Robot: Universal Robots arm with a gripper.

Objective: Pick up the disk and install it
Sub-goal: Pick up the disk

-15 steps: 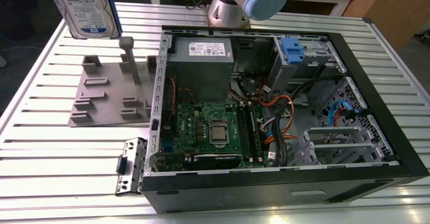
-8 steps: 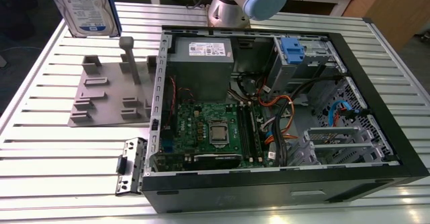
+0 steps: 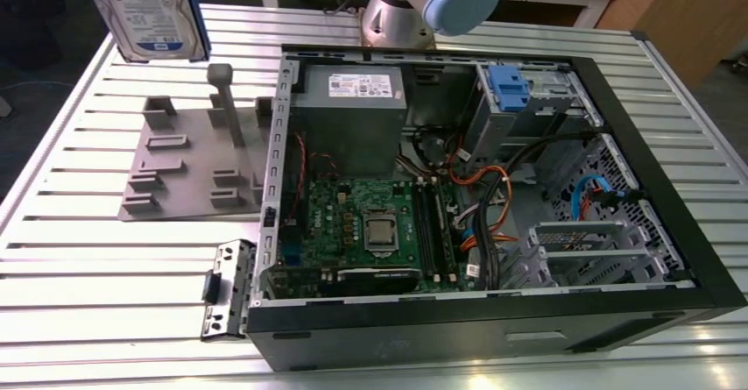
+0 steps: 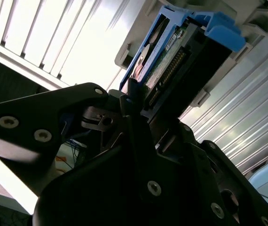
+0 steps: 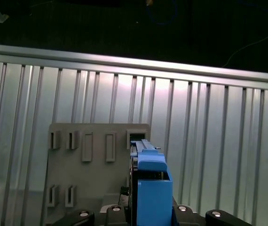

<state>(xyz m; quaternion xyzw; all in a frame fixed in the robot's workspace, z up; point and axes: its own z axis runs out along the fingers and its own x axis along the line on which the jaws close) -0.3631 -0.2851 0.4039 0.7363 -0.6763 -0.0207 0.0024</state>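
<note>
arm (image 3: 404,9): grey joint, blue end cap, top middle of exterior view | gripper (image 4: 141,101): black, two-fingered, jaws closed tight on the disk (image 4: 181,42), holding it aloft, edge-on in both wrist views

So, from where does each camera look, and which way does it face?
Exterior view: off the arm, high over the table, looking down into the open computer case; an arm joint shows.
Second wrist view: on the arm, looking closely along the gripper at the clamped disk.
First wrist view: on the arm, looking down past the disk onto the grey fixture plate; the gripper's black body shows.
All three share the disk.
</note>
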